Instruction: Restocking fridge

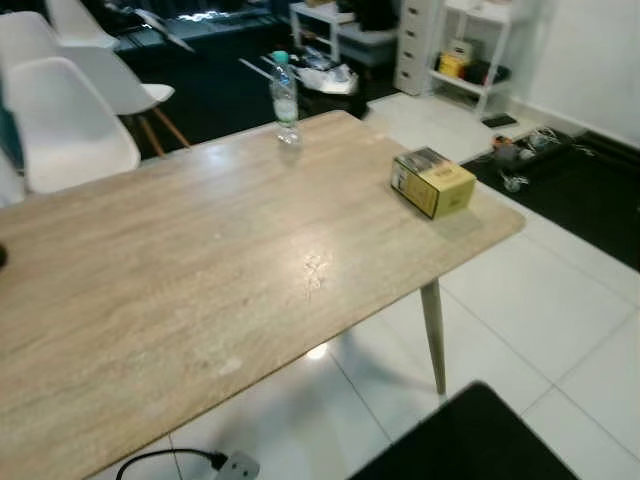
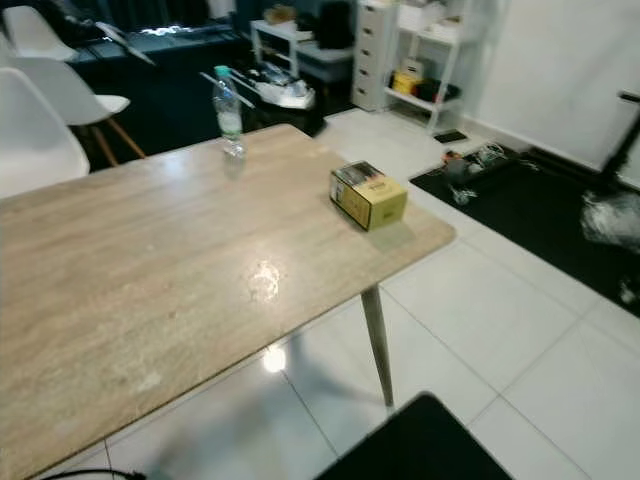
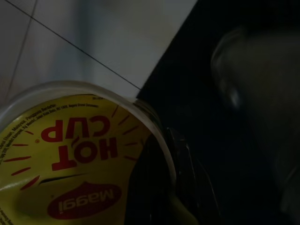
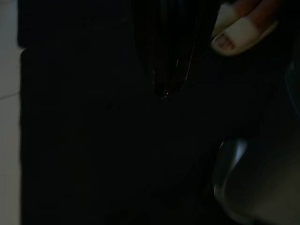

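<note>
Left wrist view shows the left gripper [image 3: 159,187] with its black fingers closed on a Maggi Hot Cup noodle cup [image 3: 70,159], held low above white floor tiles [image 3: 93,37] and the edge of a black mat [image 3: 211,93]; the yellow lid faces the camera, so the cup's long axis runs toward the lens. From the head, a long wooden table [image 1: 200,290] stands on the tiles. A clear water bottle [image 1: 285,97] with a green cap stands upright near the far edge, and a yellow box [image 1: 432,181] lies flat near the right corner, well apart from the bottle. White chairs [image 1: 65,120] stand behind the table. The right gripper [image 4: 164,70] hangs over the dark mat, fingers pressed together, empty, near a person's foot in a white slipper [image 4: 239,28].
</note>
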### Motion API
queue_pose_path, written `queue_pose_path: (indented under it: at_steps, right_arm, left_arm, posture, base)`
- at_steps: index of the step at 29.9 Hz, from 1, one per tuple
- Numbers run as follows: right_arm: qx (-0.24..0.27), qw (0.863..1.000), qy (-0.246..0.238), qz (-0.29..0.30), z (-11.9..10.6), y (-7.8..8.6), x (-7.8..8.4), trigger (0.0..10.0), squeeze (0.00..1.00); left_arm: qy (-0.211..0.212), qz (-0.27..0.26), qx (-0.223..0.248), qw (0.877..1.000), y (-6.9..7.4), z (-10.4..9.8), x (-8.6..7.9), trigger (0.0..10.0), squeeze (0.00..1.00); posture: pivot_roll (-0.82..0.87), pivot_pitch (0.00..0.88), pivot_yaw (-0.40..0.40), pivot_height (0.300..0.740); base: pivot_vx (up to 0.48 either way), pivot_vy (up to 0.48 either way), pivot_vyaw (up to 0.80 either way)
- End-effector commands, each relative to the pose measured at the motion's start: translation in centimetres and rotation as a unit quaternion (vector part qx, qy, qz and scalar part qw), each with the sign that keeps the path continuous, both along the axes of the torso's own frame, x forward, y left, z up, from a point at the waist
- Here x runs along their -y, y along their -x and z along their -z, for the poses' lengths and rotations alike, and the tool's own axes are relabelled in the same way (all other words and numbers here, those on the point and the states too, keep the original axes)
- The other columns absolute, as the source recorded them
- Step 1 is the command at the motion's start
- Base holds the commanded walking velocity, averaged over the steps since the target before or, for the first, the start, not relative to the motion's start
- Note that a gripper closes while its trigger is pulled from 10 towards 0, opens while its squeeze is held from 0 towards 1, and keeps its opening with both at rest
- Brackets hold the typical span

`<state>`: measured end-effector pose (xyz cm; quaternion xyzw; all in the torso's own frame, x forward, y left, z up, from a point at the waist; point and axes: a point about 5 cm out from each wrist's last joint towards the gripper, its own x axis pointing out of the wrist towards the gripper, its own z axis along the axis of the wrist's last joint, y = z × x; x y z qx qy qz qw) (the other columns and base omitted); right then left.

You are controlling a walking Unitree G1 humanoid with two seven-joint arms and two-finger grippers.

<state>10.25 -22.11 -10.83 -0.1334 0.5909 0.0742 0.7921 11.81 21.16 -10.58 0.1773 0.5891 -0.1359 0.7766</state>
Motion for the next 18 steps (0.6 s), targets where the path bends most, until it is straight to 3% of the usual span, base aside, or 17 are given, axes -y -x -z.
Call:
queue_pose_path:
  at_steps: [1, 18]
  right_arm:
    - [-0.006, 1.0, -0.011, 0.001, 0.24, 0.54, -0.59, 10.0, 0.0]
    - [-0.006, 1.0, -0.011, 0.001, 0.26, 0.64, -0.57, 10.0, 0.0]
  left_arm:
    - [0.004, 0.008, -0.006, 1.0, 0.22, 0.16, 0.53, 10.0, 0.0]
    - [0.007, 0.012, -0.011, 1.0, 0.56, 0.29, 0.78, 10.0, 0.0]
  posture:
    - [0.03, 0.0, 0.005, 0.74]
    - [0.03, 0.0, 0.0, 0.74]
  base:
    - [0.0, -0.42, 0.0]
    - [0.0, -0.423, 0.0]
